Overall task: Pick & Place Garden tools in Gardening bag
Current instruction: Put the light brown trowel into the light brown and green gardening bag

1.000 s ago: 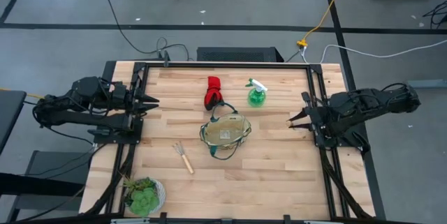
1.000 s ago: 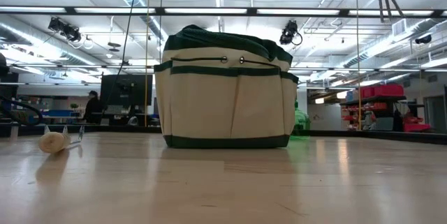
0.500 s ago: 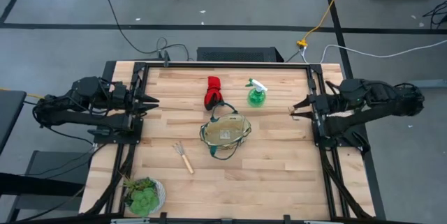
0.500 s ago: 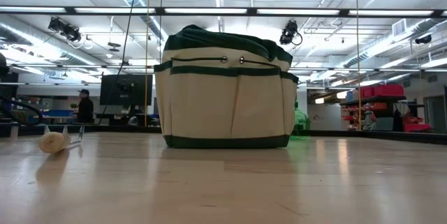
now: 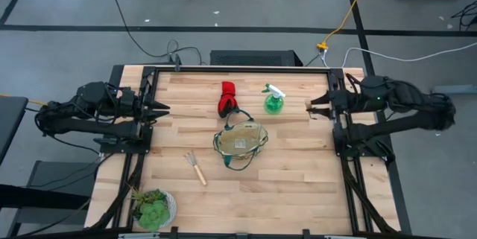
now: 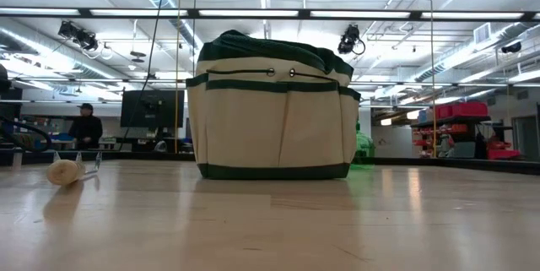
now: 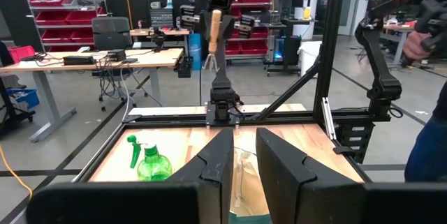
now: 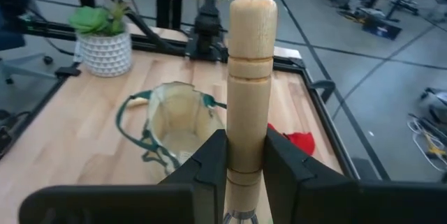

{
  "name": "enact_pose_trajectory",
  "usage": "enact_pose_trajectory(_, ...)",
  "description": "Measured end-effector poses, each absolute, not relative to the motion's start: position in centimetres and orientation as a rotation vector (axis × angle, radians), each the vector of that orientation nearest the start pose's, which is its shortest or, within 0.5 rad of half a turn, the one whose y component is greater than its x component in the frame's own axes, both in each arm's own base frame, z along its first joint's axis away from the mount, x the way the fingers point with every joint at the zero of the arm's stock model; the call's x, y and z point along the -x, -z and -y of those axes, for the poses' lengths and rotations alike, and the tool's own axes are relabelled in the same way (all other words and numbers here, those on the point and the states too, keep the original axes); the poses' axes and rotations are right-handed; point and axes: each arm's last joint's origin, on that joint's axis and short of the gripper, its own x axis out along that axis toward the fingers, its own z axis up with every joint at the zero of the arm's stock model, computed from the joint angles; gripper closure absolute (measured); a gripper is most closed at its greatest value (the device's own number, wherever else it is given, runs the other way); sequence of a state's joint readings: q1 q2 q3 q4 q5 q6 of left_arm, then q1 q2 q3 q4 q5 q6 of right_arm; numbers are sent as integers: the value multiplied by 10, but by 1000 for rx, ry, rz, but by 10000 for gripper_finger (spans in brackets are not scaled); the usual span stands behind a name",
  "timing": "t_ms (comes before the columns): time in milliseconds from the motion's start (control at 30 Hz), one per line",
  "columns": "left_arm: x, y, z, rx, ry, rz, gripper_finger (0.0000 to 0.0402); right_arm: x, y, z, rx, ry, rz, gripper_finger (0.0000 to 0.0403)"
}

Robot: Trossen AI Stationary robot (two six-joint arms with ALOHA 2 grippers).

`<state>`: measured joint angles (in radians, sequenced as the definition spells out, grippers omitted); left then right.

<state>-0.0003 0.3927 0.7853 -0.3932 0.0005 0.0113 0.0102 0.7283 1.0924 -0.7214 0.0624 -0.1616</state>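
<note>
The tan gardening bag [image 5: 240, 141] with its green rim stands open at mid-table, base on the wood. Beyond it lie the red-and-black gloves [image 5: 226, 97] and stands the green spray bottle [image 5: 273, 102]. One hand rake [image 5: 196, 167] lies flat near the bag's left front. My right gripper [image 5: 314, 108] hangs high over the table's right edge, shut on the other rake [image 7: 214, 32]. My left gripper [image 5: 162, 109] waits level at the left edge, its fingers a narrow gap apart with nothing between them. My right gripper pinches the rake's pale wooden handle [image 8: 247, 147] between its two fingers [image 8: 214, 160], low on the handle near the metal end. The fingers lie across the handle, coming from the table's right side. The rake is lifted clear and upright, its rounded handle end [image 8: 253, 11] up and its prongs [image 7: 209, 60] hanging down.
A leafy plant in a white pot [image 5: 153, 208] stands at the near left corner. Black frame rails [image 5: 339, 150] run along both side edges under the arms. Bare wood [image 5: 298, 179] lies right of the bag. A person [image 6: 84, 126] stands in the room behind.
My right gripper, still shut on the rake, has risen and swung toward the table's far edge along the right side. The rake has gone up with it, so that only its prongs still show at the low view's top edge.
</note>
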Motion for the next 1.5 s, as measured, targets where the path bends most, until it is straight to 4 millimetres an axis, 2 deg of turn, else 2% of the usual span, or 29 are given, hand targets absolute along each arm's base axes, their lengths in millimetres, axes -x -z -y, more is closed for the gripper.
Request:
enact_pose_trajectory(500, -76, -354, 0, -11, 1, -1, 330, -133, -391, 7, 163, 69, -341, 333)
enact_pose_trajectory(1067, -76, -354, 0, -11, 1, -1, 330, -153, -451, 7, 175, 81, -194, 333)
enact_pose_trajectory(1233, -76, -354, 0, -11, 1, -1, 330, -158, -458, 7, 175, 81, -185, 333)
enact_pose_trajectory(1500, -76, -354, 0, -11, 0, 0, 330, -164, -455, 8, 175, 78, -206, 333)
